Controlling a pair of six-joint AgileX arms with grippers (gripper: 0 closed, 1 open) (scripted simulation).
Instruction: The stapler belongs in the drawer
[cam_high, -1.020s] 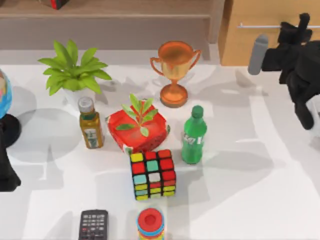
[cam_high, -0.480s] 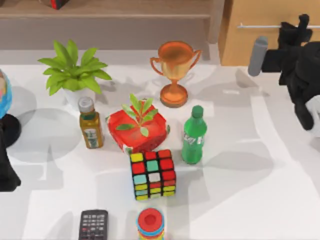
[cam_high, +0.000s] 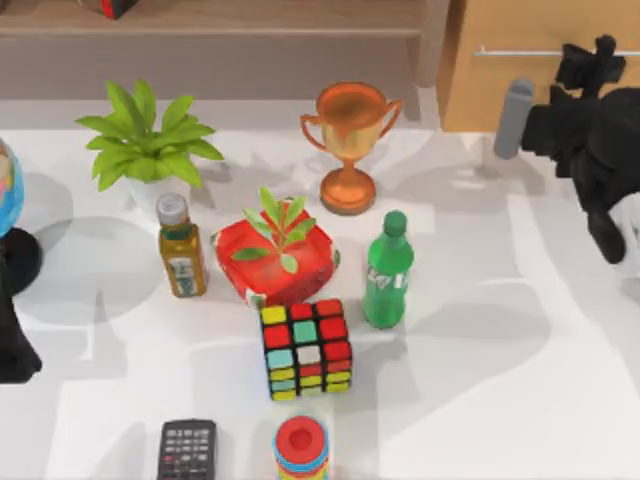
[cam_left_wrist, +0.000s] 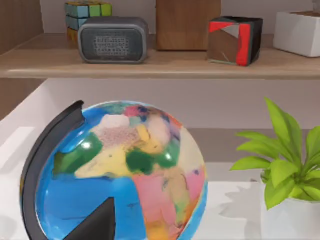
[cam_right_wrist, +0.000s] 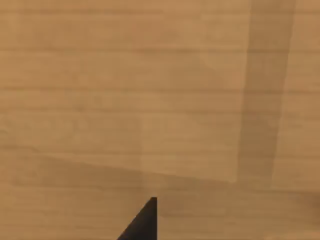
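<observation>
I cannot make out the stapler; there is a small grey bar in front of the drawer (cam_high: 500, 90), at the table's back right. It is part of my right arm (cam_high: 590, 130). The drawer's tan front carries a thin silver handle (cam_high: 515, 51). My right gripper (cam_high: 590, 58) sits close to that handle's right part. A tan wooden surface (cam_right_wrist: 150, 100) lies very near in the right wrist view, with one dark tip (cam_right_wrist: 145, 222) in front of it. My left arm (cam_high: 12, 340) stays parked at the left edge.
A trophy (cam_high: 348, 140), a green bottle (cam_high: 388, 270), a red planter (cam_high: 280, 255), a puzzle cube (cam_high: 305, 348), a small bottle (cam_high: 182, 247) and a potted plant (cam_high: 145, 140) crowd the middle. A globe (cam_left_wrist: 120, 175) stands at far left, under the brown shelf (cam_left_wrist: 160, 62). A black keypad device (cam_high: 187, 450) lies at the front.
The right arm has shifted slightly toward the table's front. The left arm has not moved.
</observation>
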